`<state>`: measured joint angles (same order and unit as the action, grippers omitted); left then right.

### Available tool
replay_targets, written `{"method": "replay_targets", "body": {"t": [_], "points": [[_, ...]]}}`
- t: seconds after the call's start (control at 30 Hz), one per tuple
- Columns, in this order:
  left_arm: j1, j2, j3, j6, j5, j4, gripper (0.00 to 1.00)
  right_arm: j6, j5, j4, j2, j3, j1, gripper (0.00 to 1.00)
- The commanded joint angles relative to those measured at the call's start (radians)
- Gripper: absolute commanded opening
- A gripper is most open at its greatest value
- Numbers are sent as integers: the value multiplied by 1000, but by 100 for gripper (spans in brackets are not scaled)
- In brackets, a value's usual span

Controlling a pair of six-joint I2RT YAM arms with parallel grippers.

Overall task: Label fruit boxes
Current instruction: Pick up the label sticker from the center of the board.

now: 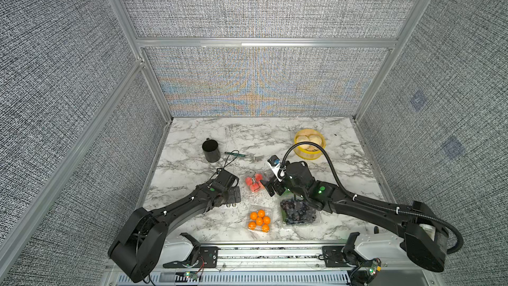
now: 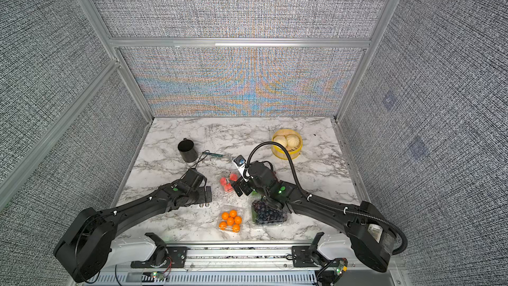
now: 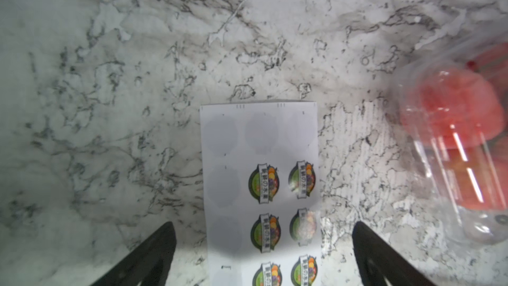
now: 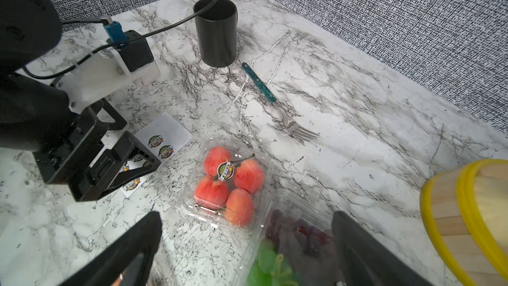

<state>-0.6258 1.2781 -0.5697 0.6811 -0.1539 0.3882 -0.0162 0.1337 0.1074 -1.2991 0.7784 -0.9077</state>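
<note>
Left claw [image 3: 262, 226] open, sticker sheet [image 3: 258, 138] flat beneath, probably for peeling. Right claw [image 4: 246, 215] open, empty; labelled peach box [image 4: 228, 182] just ahead.

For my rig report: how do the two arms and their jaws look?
The left arm and right arm are matte black, each with a green light near the wrist and white cable ties. A ribbed black hose runs along the right arm. The jaws are black angular plates.

lying flat, lids shut: peach box [image 4: 229, 181] with round sticker [image 4: 226, 170] on lid, seemingly touching red-green grape box [image 4: 297, 237]; orange ball box [image 1: 259, 220] beside dark grape box [image 1: 301, 213].
</note>
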Motion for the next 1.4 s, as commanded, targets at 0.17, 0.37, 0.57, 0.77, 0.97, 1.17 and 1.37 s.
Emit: {"method": "replay_targets", "body": {"t": [0.17, 0.37, 0.57, 0.77, 0.97, 1.17, 1.37], "points": [[0, 56, 5, -12, -6, 15, 100, -26, -8, 34, 27, -28, 4, 99], [-21, 128, -25, 12, -53, 62, 92, -32, -2, 38, 55, -48, 7, 99], [-49, 179, -42, 28, -63, 51, 92, -39, -3, 48, 107, -81, 12, 99], [-66, 175, -47, 37, -45, 44, 93, -39, -15, 57, 110, -89, 14, 99], [-69, 92, -28, 30, -3, 6, 93, -40, -16, 56, 97, -87, 13, 99], [-73, 62, -48, 5, -3, 23, 92, -46, -6, 49, 94, -87, 18, 99], [-73, 138, -55, -9, -16, 35, 94, -50, -6, 48, 116, -96, 23, 99]]}}
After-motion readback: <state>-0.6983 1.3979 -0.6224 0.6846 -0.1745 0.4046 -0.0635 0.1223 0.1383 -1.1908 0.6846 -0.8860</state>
